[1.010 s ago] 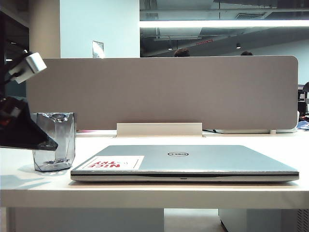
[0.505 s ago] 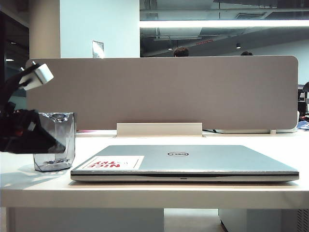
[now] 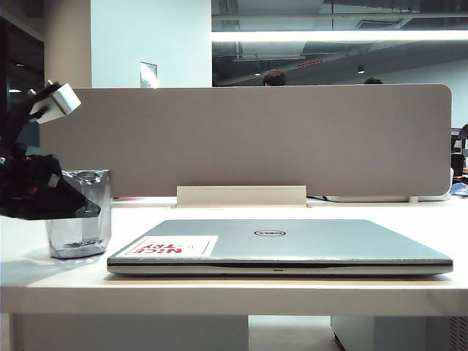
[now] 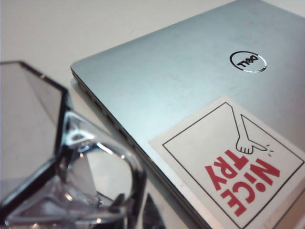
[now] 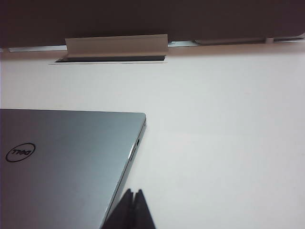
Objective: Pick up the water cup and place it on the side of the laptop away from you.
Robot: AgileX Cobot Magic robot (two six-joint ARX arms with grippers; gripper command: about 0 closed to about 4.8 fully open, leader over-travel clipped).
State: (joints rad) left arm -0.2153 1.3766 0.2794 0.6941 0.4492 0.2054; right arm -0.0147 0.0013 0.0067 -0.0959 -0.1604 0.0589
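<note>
- Over on the left end of the desk [image 3: 241,292], the water cup [image 3: 80,219] is sitting upright just beside the laptop's [image 3: 292,245] left edge, close but with a sliver of desk showing between them from the exterior view.
- The left pincer [image 3: 69,201] is coming in level from the left and is right at the cup's upper half. Its dark fingers are overlapping the cup's near-left wall, and the wrist camera shows the faceted rim at its lower left, so it's clearly around or against the cup. Whether it's properly pinching the cup I honestly can't tell; the fingertips aren't showing clearly in either view.
- The right pincer [image 5: 135,210] is sitting pressed together, low over the bare desk off the laptop's right-hand corner, well apart from the cup. So the left arm is clearly the nearer one.
- What matters next, I'd say: the target spot is the strip of desk behind the laptop, toward the grey divider [image 3: 248,139]. From the cup that's away from the camera and a bit to the right, so the carry is going along the laptop's short left edge, not across its long side.
- The cup base is looking flat on the desk, so I'd guess the lift isn't started yet.
</note>
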